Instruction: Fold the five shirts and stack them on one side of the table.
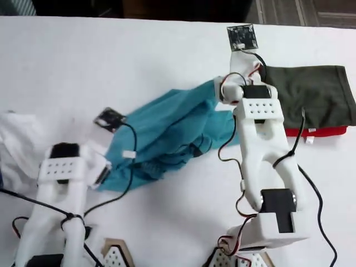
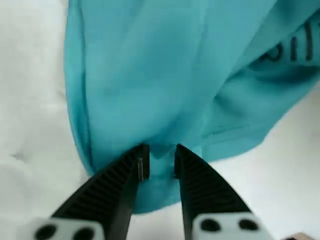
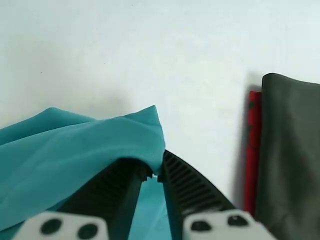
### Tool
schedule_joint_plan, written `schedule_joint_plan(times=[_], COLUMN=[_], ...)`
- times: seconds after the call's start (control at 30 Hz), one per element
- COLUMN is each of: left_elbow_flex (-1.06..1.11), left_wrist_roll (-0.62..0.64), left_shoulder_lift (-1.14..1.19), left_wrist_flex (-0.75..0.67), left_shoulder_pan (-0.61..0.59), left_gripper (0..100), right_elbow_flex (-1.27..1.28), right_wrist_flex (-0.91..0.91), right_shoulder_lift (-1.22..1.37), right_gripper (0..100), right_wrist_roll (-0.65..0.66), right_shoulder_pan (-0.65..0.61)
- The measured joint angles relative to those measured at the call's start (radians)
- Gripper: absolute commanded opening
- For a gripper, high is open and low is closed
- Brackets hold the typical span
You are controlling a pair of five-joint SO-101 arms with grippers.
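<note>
The teal shirt (image 1: pixel 167 133) lies mid-frame on the bench (image 1: pixel 111 55); my left jaws clamp its lower-left edge, my right jaws its upper-right corner, probably to stretch it flat for folding.

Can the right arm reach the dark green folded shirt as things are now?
Probably not yet: its pincer is shut on the teal shirt. The dark green shirt lies close beside it with nothing between, so once freed it likely could.
</note>
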Motion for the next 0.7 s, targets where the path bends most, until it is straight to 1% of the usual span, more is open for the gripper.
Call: schedule_joint_plan(times=[0.13,0.27,0.33,0.47,0.57,0.7], left_elbow_flex=[-0.014,-0.018,0.003,0.098,0.167,0.196], left_wrist_roll=[0.051,0.058,0.060,0.060,0.060,0.060], left_shoulder_lift=[0.000,0.000,0.000,0.000,0.000,0.000], left_wrist_flex=[-0.086,-0.184,-0.215,-0.278,-0.393,-0.592], left_shoulder_pan=[-0.003,-0.061,-0.086,-0.087,-0.118,-0.201], left_gripper=[10,10,10,10,10,10], right_elbow_flex=[0.000,0.000,0.000,0.000,0.000,0.000], right_wrist_flex=[0.000,0.000,0.000,0.000,0.000,0.000], right_shoulder_lift=[0.000,0.000,0.000,0.000,0.000,0.000], right_gripper=[2.0,2.0,2.0,2.0,2.0,2.0], right_wrist_roll=[0.000,0.000,0.000,0.000,0.000,0.000], right_shoulder_pan=[0.002,0.002,0.002,0.002,0.002,0.000])
